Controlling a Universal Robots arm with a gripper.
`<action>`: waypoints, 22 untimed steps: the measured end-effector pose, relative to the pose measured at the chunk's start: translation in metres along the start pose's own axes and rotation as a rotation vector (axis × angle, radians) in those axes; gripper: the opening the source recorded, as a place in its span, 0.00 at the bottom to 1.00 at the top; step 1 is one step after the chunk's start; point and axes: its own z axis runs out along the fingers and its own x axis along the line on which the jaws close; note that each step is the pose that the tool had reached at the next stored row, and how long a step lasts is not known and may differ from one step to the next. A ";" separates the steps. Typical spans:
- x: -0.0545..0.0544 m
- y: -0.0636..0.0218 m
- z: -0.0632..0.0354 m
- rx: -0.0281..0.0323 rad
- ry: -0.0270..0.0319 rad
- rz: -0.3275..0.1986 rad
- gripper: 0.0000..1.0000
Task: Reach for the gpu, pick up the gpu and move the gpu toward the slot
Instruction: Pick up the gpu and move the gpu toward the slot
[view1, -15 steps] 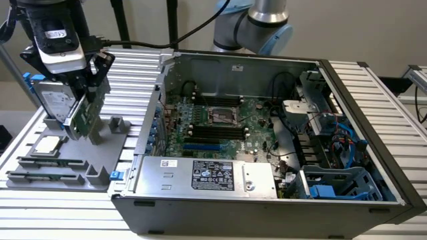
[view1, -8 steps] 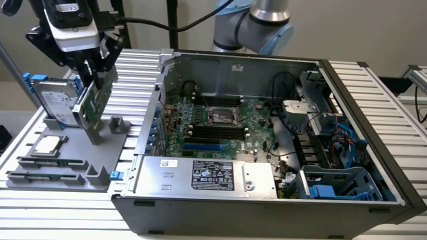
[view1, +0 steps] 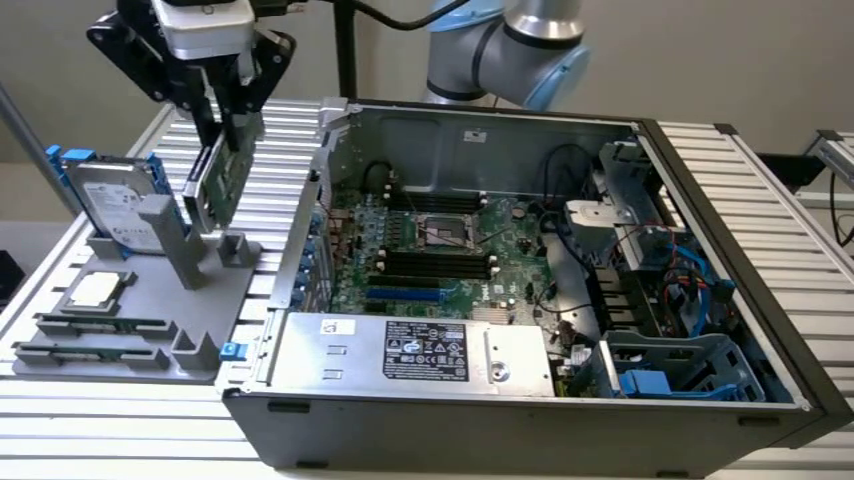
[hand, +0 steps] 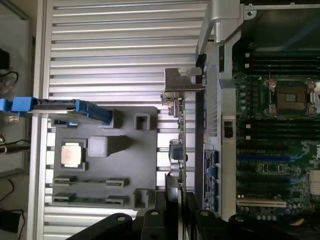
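The gpu (view1: 219, 178), a thin green card, hangs on edge above the gap between the grey parts holder (view1: 147, 300) and the case wall, tilted a little, its lower edge near the holder's posts. My gripper (view1: 230, 122) is shut on its upper edge. In the wrist view the gpu (hand: 180, 137) appears edge-on with its silver bracket (hand: 182, 82) at the far end, between the holder (hand: 125, 165) and the case wall (hand: 215, 100); my gripper (hand: 176, 194) clamps it from both sides. The blue expansion slot (view1: 400, 295) lies on the motherboard (view1: 427, 250) inside the open case.
A silver hard drive with blue rails (view1: 114, 205) stands in the holder, beside a CPU (view1: 96, 290) and two memory sticks (view1: 94, 325). The case's tall side wall (view1: 314, 200) rises between the gpu and the motherboard. A power supply (view1: 414, 350) fills the case's front.
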 end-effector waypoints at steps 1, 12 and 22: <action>-0.004 0.0001 -0.0029 -0.0026 0.0000 0.000 0.26; -0.054 0.0013 -0.0205 -0.0238 0.0003 -0.001 0.26; -0.099 0.0019 -0.0237 -0.0267 0.0012 -0.001 0.26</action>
